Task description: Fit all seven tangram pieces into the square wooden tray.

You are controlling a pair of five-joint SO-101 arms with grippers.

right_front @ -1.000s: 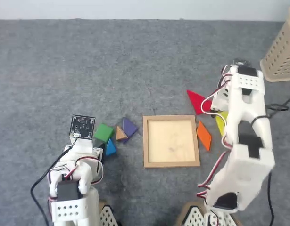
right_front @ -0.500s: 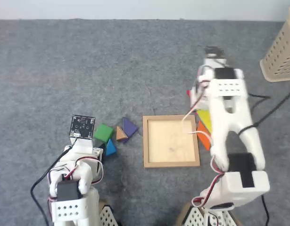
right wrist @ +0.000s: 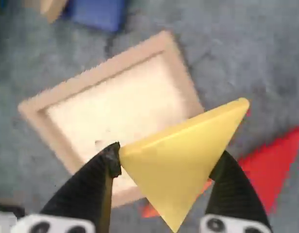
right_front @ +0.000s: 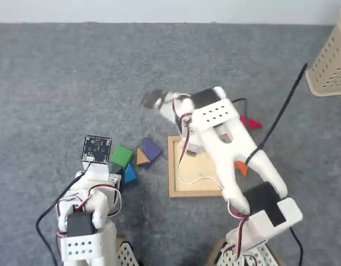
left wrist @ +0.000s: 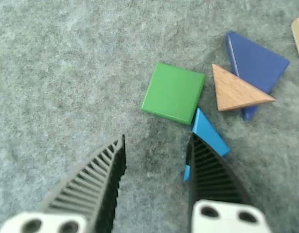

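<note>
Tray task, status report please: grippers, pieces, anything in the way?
Right gripper shut on yellow triangle, near tray. Left gripper open beside blue piece. Visible tray floor bare; nothing blocking.

A yellow triangle (right wrist: pixel 183 155), green square (left wrist: pixel 173 93) and pale wooden tray (right_front: pixel 171 166).

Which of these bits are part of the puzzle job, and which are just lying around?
Job: wooden tray; yellow triangle, held in the right gripper; red triangle; orange piece; green square; light blue triangle; dark blue triangle; wood-coloured triangle.
Lying about: beige slatted basket.
</note>
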